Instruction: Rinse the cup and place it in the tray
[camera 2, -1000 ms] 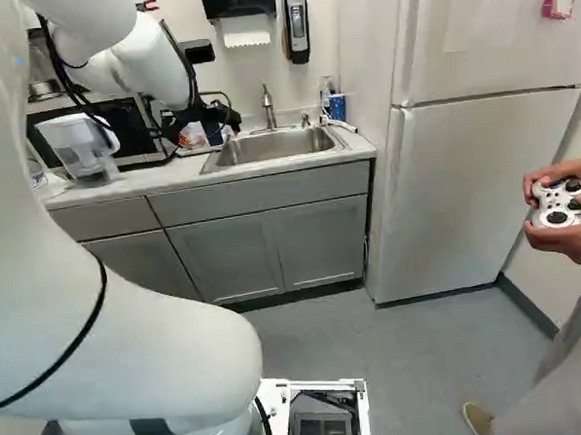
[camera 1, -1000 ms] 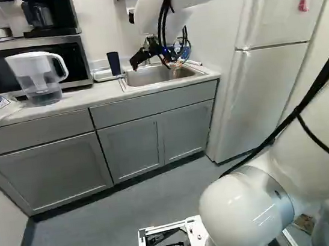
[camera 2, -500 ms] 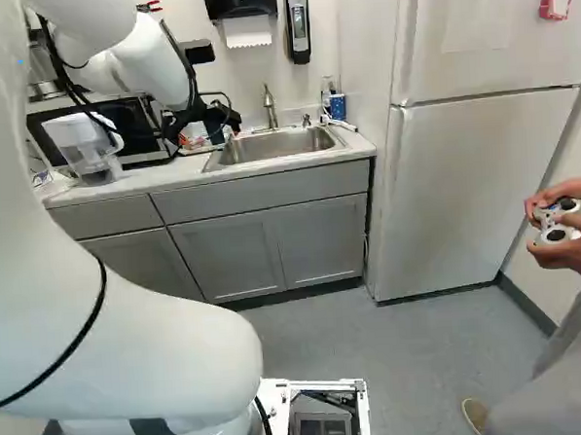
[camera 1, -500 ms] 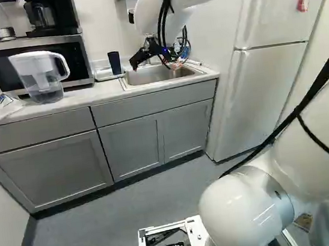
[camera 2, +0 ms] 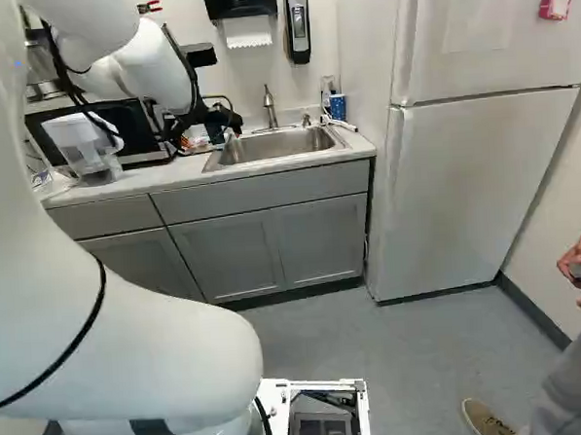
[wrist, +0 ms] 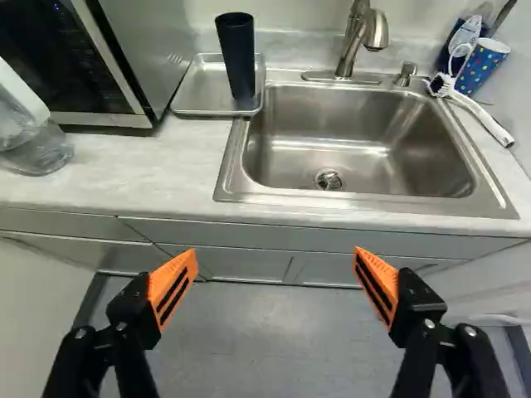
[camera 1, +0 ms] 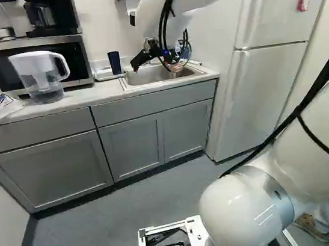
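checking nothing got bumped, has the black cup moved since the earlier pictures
No. In the left base view the black cup stands in the same place on its tray, with the same gap to the microwave.

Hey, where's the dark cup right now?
In the wrist view, the dark cup is in the tray, at its sink side, on the counter between the microwave and the sink.
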